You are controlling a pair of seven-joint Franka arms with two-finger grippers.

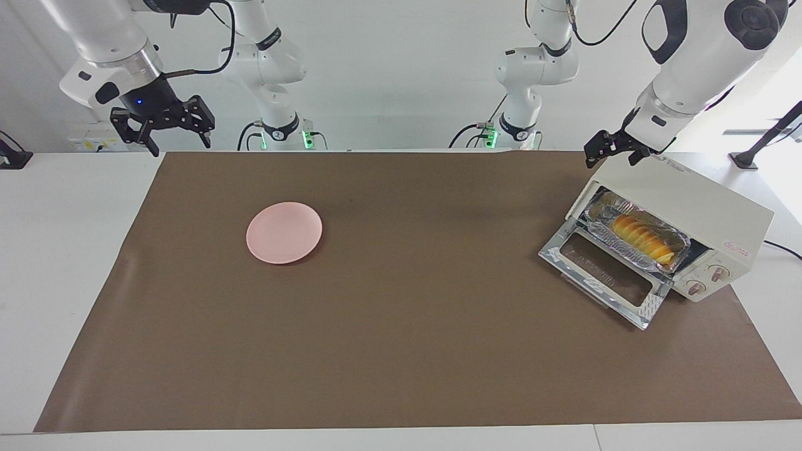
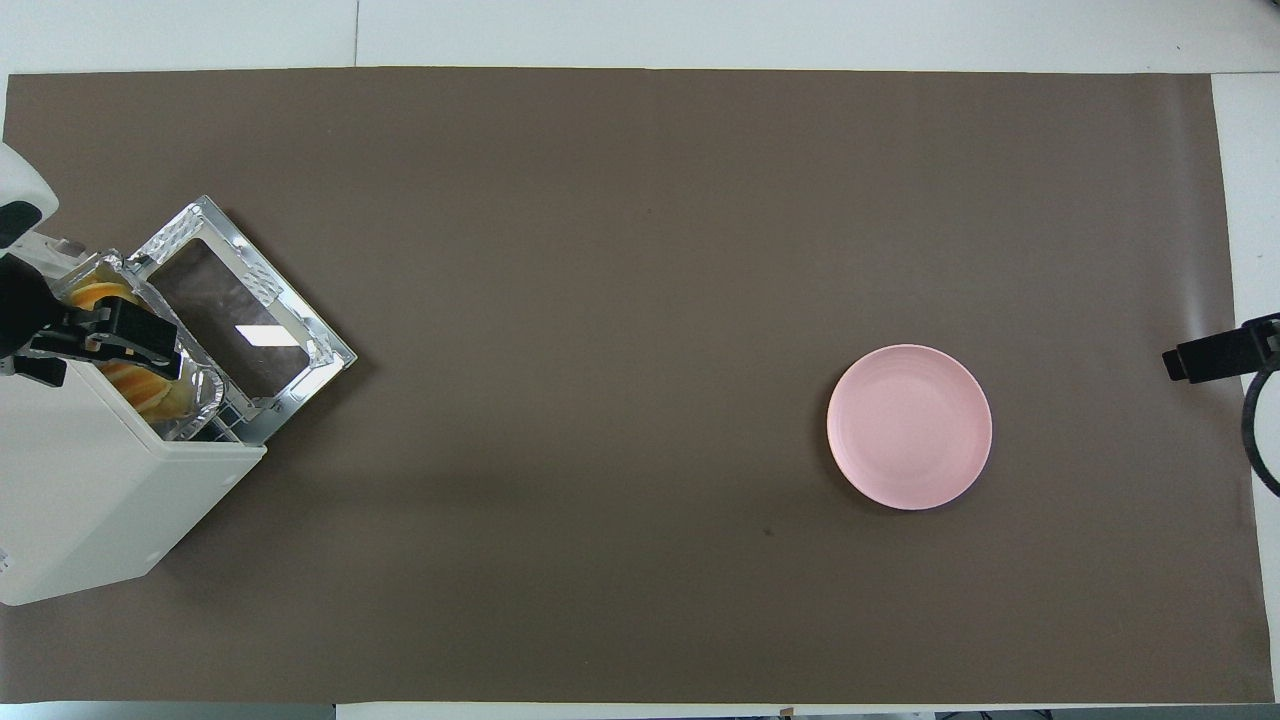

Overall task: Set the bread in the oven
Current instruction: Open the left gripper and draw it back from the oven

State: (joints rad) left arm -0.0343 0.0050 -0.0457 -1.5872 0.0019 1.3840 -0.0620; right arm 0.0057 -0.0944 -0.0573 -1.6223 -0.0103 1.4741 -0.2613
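From the facing view, a brown mat (image 1: 401,288) covered most of a white table (image 1: 62,250), with a plain white wall and the arms' bases at the robots' end. The oven (image 1: 677,232) stood at the left arm's end of the table, its glass door (image 1: 604,275) dropped open onto the mat. The bread (image 1: 645,237) lay inside on a foil tray (image 1: 601,216). The left gripper (image 1: 611,149) hung in the air over the oven's top corner, jaws apart and holding nothing. The right gripper (image 1: 164,125) waited above the table's edge at the right arm's end, also spread wide and empty. A pink plate (image 1: 284,232) sat on the mat, well apart from the oven.

From overhead, the mat (image 2: 640,250) showed bare white table (image 2: 800,30) along its edge farthest from the robots. The left gripper (image 2: 95,340) partly covered the bread (image 2: 140,385) in the oven (image 2: 90,500). The plate (image 2: 909,427) lay toward the right arm's end, where only the right gripper (image 2: 1215,358) tip showed.
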